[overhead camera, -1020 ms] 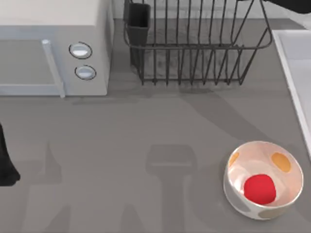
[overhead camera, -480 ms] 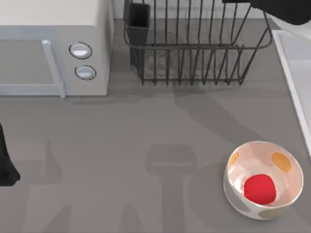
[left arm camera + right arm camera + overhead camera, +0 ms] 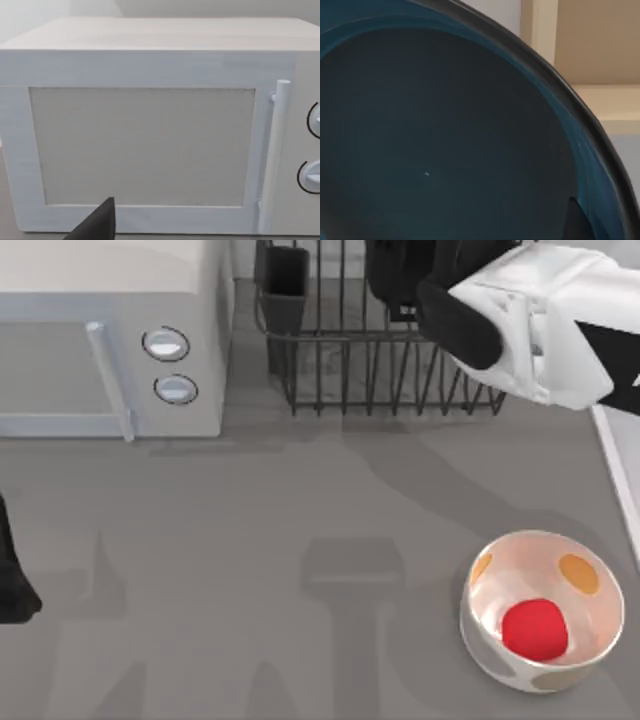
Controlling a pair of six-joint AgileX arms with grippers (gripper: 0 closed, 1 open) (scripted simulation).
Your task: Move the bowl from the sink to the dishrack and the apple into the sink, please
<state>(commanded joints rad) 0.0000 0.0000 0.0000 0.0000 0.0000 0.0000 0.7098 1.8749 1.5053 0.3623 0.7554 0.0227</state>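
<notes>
The right arm (image 3: 540,320) reaches over the far dishrack (image 3: 400,350), carrying the teal bowl (image 3: 445,140); its jaws appear clamped on the rim. Next, lower and release. The apple (image 3: 534,628) waits in the white spotted bowl (image 3: 480,625), near right.

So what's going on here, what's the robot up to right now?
The right arm reaches in over the dishrack at the top view's upper right. Its wrist view looks into the teal-blue bowl close up, so it seems to be carrying that bowl to the rack. The apple lies in the white spotted bowl on the table, not yet in the sink. The left arm is parked facing the microwave.
</notes>
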